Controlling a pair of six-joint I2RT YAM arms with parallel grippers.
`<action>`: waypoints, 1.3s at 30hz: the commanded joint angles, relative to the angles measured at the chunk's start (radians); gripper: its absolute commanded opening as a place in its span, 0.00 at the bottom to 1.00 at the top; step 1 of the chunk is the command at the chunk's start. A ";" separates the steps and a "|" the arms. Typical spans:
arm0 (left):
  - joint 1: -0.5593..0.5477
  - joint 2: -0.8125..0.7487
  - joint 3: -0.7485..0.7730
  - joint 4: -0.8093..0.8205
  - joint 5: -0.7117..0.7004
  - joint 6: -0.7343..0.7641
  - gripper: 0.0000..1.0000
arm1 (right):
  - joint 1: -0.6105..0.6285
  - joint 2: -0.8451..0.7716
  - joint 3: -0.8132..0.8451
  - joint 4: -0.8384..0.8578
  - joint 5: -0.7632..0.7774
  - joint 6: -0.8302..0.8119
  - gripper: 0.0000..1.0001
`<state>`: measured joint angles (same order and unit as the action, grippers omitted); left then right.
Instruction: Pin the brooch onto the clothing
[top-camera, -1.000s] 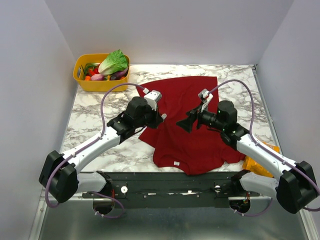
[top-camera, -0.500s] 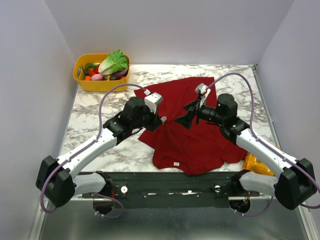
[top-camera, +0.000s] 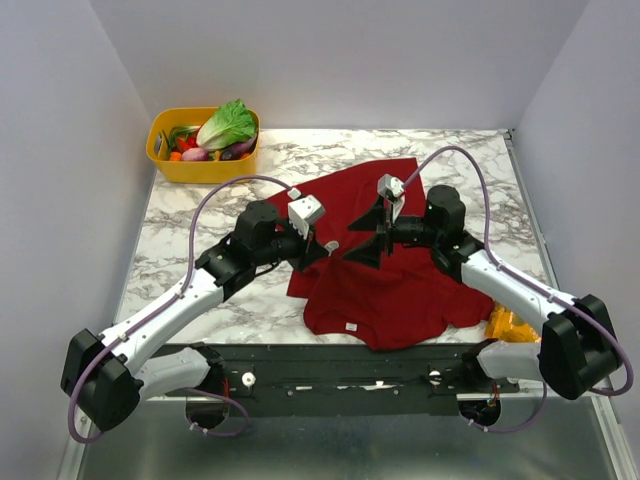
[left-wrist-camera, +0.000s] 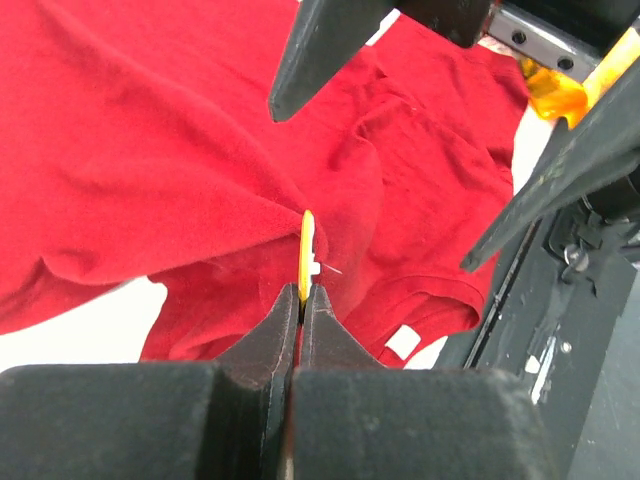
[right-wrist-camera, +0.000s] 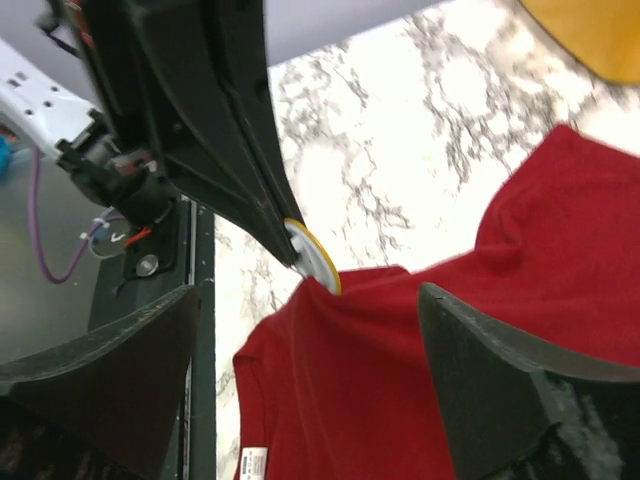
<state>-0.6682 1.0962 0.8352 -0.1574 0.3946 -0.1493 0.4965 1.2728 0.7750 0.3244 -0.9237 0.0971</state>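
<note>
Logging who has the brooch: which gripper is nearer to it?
Left. The left gripper is shut on the brooch, holding it edge-on over the shirt. The right gripper faces it open, not touching.

Brooch (left-wrist-camera: 306, 255): small yellow disc, pale face, upright and edge-on at centre of left wrist view, pinched by left fingers (left-wrist-camera: 270, 340), touching a raised fold of the clothing (top-camera: 390, 290). Clothing: dark red T-shirt, rumpled, centre of top view; white label (top-camera: 352, 326) at lower edge.

Both arms swung inward: left gripper (top-camera: 326, 246) pinching the brooch (left-wrist-camera: 306, 250) and wide-open right gripper (top-camera: 355, 238) closed in together, and the T-shirt's (top-camera: 395, 290) left side bunched up.
</note>
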 joint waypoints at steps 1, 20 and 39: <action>0.005 -0.036 -0.019 0.067 0.078 0.024 0.00 | 0.004 0.019 -0.039 0.212 -0.136 0.055 0.91; 0.015 -0.065 -0.056 0.122 0.116 0.022 0.00 | 0.001 0.204 -0.072 0.630 -0.352 0.331 0.73; 0.018 -0.027 -0.031 0.104 0.142 0.013 0.00 | 0.005 0.303 -0.008 0.605 -0.334 0.372 0.47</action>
<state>-0.6556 1.0573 0.7811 -0.0834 0.4927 -0.1314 0.4965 1.5532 0.7280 0.9100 -1.2476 0.4545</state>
